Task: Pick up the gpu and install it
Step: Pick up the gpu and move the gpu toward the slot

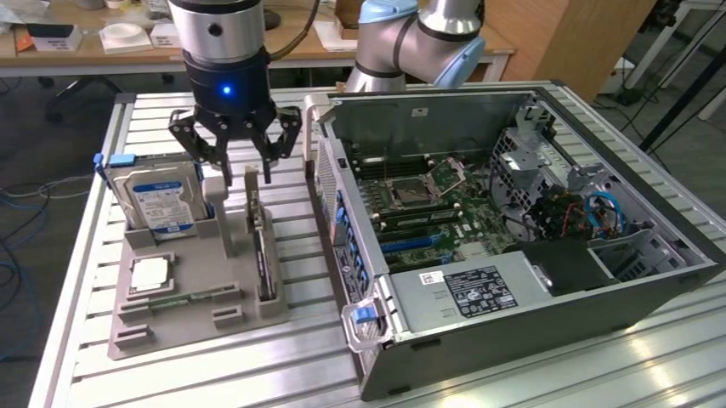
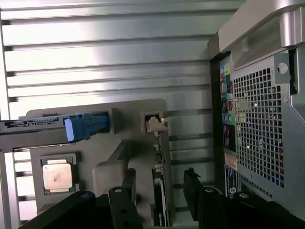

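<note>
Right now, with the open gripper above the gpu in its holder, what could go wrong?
1. The gpu stands thin on edge; the open gripper may land a finger on its top edge.
2. The hard drive and the case wall stand close; a finger might strike them.

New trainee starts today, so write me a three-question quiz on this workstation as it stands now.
1. True or false: the gripper is shut on the gpu.
2. What stands upright in the holder, on the exterior view's left of the gpu? A) hard drive B) keyboard C) monitor
3. Fill in: the computer case lies with its upper side ____.
Key: 1 false, open above it; 2 A; 3 open.
</note>
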